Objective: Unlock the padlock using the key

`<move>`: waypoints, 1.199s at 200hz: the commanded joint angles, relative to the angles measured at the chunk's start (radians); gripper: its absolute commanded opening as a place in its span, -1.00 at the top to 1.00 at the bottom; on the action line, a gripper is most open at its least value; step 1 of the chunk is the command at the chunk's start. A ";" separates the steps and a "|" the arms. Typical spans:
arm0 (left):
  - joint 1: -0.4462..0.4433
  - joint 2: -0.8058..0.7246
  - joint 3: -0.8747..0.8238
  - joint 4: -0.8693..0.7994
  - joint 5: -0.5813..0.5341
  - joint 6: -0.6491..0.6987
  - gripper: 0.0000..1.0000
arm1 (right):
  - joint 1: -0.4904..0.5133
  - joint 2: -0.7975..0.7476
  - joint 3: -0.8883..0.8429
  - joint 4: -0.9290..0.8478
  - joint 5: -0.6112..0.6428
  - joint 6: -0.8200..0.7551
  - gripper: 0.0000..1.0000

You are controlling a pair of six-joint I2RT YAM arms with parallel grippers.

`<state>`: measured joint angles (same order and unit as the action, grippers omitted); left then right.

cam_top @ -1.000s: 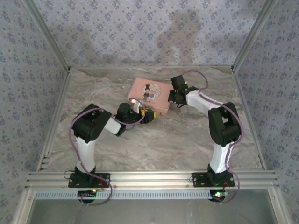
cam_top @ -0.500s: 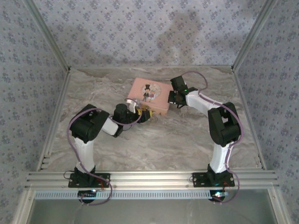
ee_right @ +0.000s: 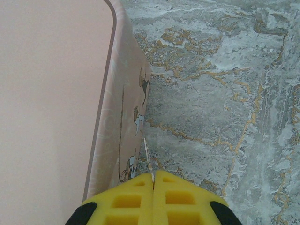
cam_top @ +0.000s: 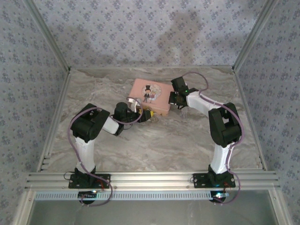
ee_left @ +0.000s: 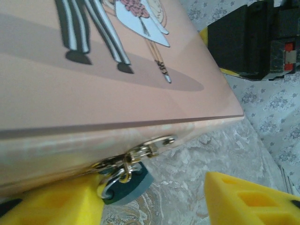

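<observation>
Marbled bench (cam_top: 164, 140) under patterned walls carries a pink tin (cam_top: 149, 95). At the tin's near front edge the left pincer (ee_left: 152, 201) stands partly open and grips nothing. Its yellow fingers sit either side of the padlock (ee_left: 129, 185) (a small dark bluish lock hanging from the tin's brassy hasp (ee_left: 147, 146)). Beside the tin's right wall, the right pincer (ee_right: 153, 180) is pressed shut on a thin silvery key (ee_right: 148, 157).
</observation>
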<state>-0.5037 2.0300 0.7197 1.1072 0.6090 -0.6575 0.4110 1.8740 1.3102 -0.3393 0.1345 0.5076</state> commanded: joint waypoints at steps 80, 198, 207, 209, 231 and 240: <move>-0.001 0.067 -0.017 0.202 0.028 -0.088 -0.27 | 0.013 -0.025 -0.020 -0.006 0.001 -0.004 1.00; 0.009 0.099 -0.013 0.232 0.011 -0.140 0.11 | 0.012 -0.039 -0.037 0.006 -0.005 -0.005 1.00; 0.012 0.100 -0.006 0.216 0.017 -0.143 0.18 | 0.010 -0.039 -0.039 0.007 -0.007 -0.005 1.00; 0.012 0.101 -0.004 0.211 0.018 -0.142 0.18 | 0.011 -0.039 -0.039 0.008 -0.006 -0.005 1.00; 0.015 0.103 -0.002 0.204 0.012 -0.147 0.29 | 0.010 -0.041 -0.042 0.010 -0.008 -0.005 1.00; 0.016 0.106 0.001 0.200 0.015 -0.151 0.37 | 0.011 -0.044 -0.043 0.011 -0.009 -0.005 1.00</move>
<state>-0.4969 2.1181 0.7097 1.2968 0.6121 -0.8024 0.4179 1.8629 1.2755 -0.3283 0.1303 0.5076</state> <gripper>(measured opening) 0.352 0.059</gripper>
